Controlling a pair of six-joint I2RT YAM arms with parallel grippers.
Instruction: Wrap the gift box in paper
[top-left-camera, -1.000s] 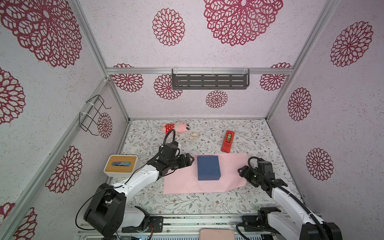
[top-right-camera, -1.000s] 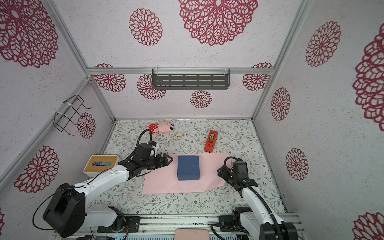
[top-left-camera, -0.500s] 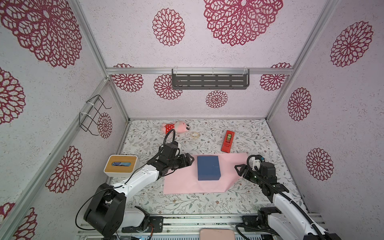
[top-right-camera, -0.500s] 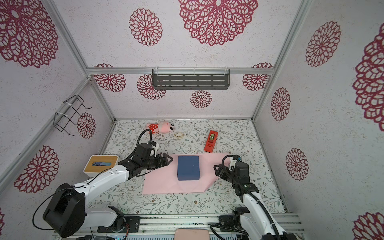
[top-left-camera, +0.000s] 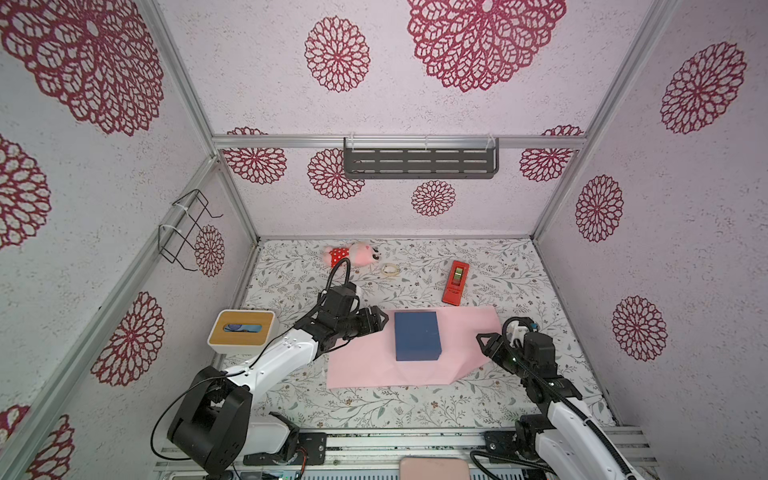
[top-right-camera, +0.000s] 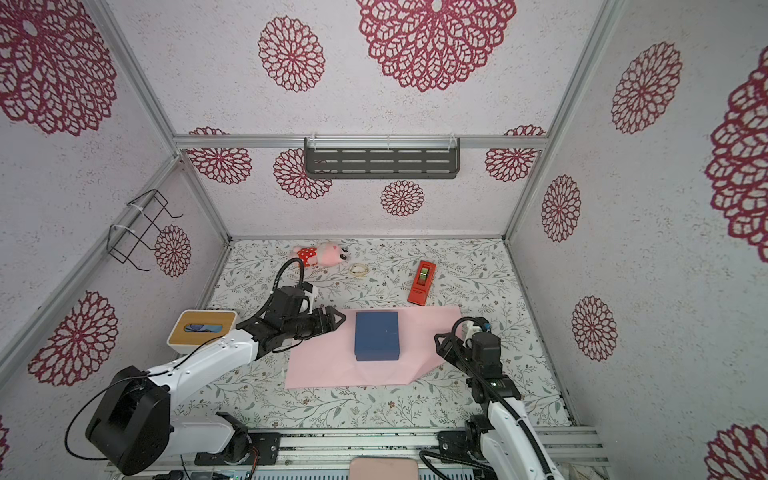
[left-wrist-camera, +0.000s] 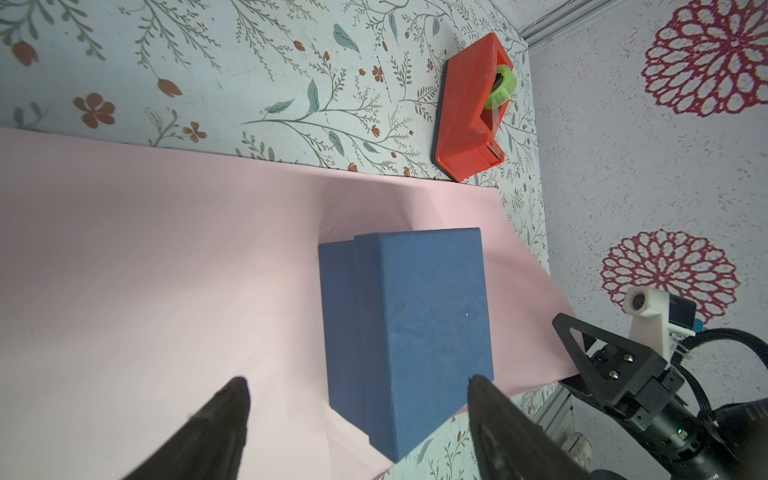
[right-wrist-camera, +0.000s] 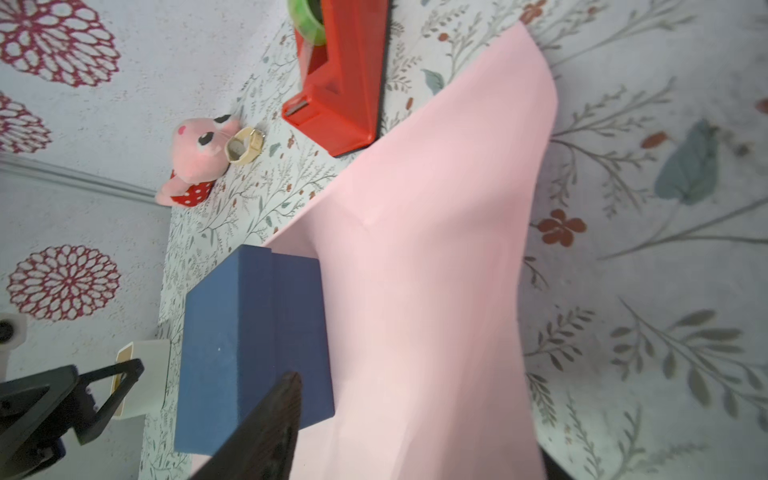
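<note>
The navy gift box (top-left-camera: 417, 336) (top-right-camera: 377, 336) stands on the pink paper (top-left-camera: 365, 365) (top-right-camera: 324, 361), which is spread on the floral table. My left gripper (top-left-camera: 384, 321) (top-right-camera: 341, 320) hovers open just left of the box, above the paper; in the left wrist view the box (left-wrist-camera: 415, 324) sits beyond the spread fingers (left-wrist-camera: 232, 407). My right gripper (top-left-camera: 484, 347) (top-right-camera: 441, 348) is at the paper's right edge with its jaws apart. In the right wrist view the paper (right-wrist-camera: 436, 270) rises between them and covers one finger. The near right corner of the sheet is lifted.
A red tape dispenser (top-left-camera: 456, 282) lies just behind the paper. A pink plush toy (top-left-camera: 353, 254) and a small tape ring (top-left-camera: 390, 270) sit at the back. A white tissue box with a wooden top (top-left-camera: 242, 330) stands at the left. A pink pad (top-left-camera: 434, 467) lies at the front rail.
My right gripper has risen a little at the paper's right edge, its jaws have narrowed, and the near right corner of the sheet has lifted. The left arm has not moved.
</note>
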